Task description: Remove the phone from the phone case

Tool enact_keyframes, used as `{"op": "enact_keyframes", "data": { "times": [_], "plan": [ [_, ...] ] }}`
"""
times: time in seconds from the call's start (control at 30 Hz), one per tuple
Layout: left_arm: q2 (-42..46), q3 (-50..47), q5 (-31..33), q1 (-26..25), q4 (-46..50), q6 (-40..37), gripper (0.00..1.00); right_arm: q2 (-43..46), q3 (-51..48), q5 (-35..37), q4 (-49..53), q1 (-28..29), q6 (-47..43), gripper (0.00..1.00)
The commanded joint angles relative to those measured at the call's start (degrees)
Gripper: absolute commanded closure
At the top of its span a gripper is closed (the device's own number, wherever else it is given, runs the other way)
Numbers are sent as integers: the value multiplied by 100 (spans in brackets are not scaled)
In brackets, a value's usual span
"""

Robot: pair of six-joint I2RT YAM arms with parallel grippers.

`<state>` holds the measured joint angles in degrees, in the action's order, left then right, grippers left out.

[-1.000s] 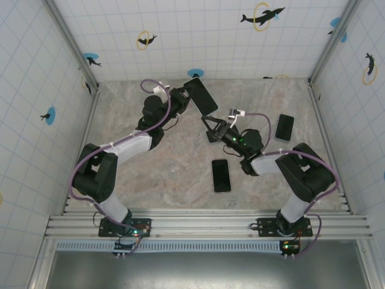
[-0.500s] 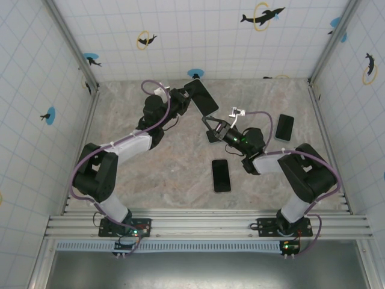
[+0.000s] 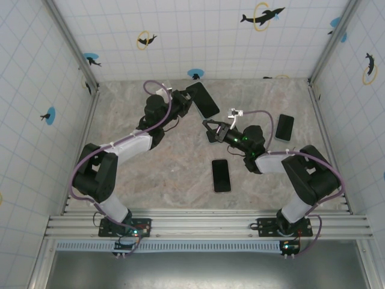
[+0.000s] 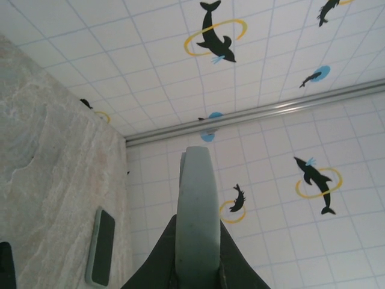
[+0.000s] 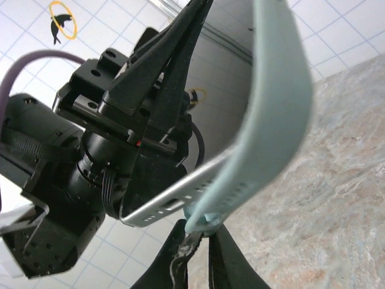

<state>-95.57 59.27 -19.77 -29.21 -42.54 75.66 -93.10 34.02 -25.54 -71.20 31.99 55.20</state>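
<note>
The phone [image 3: 203,99] is held up off the table at the back, with my left gripper [image 3: 187,100] shut on it. In the left wrist view its pale green phone case [image 4: 196,192] shows edge-on between the left gripper [image 4: 197,221] jaws. My right gripper [image 3: 207,124] is at the phone's near corner. In the right wrist view the right gripper [image 5: 204,233] is shut on a corner of the phone case [image 5: 277,102], which is peeled away from the phone's silver bottom edge [image 5: 162,208]. The left gripper [image 5: 174,78] clamps the phone behind.
A bare dark phone [image 3: 221,175] lies flat mid-table in front of the right arm. Another phone in a pale case [image 3: 284,127] lies at the right, also seen as that cased phone [image 4: 101,247]. A small dark item [image 3: 212,136] lies under the right gripper. Tiled walls enclose the table.
The right arm's wrist has shifted a little to the right and back while its fingers stay at the phone's corner. The left gripper has lowered the phone slightly.
</note>
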Motion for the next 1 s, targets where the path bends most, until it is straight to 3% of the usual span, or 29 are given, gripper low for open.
{"op": "enact_keyframes", "data": {
  "times": [0.0,0.2,0.3,0.57,0.73,0.97],
  "plan": [
    [454,429,-894,-101,108,-593,100,268,-148,112,447,-351,-102,78],
    [339,721,-1671,214,409,-1432,100,790,-125,-996,1090,-678,-685,56],
    [237,955,-2211,320,482,-1842,100,1039,-32,-1476,1840,-860,-1400,51],
    [198,1009,-3816,433,211,-3167,100,1546,853,-2715,4843,-996,-4519,52],
    [263,920,-4406,434,221,-3893,100,1672,1048,-3179,5327,-970,-5667,54],
    [335,901,-4763,433,145,-4057,100,1530,1298,-3441,5950,-899,-6883,58]
  ]
}}
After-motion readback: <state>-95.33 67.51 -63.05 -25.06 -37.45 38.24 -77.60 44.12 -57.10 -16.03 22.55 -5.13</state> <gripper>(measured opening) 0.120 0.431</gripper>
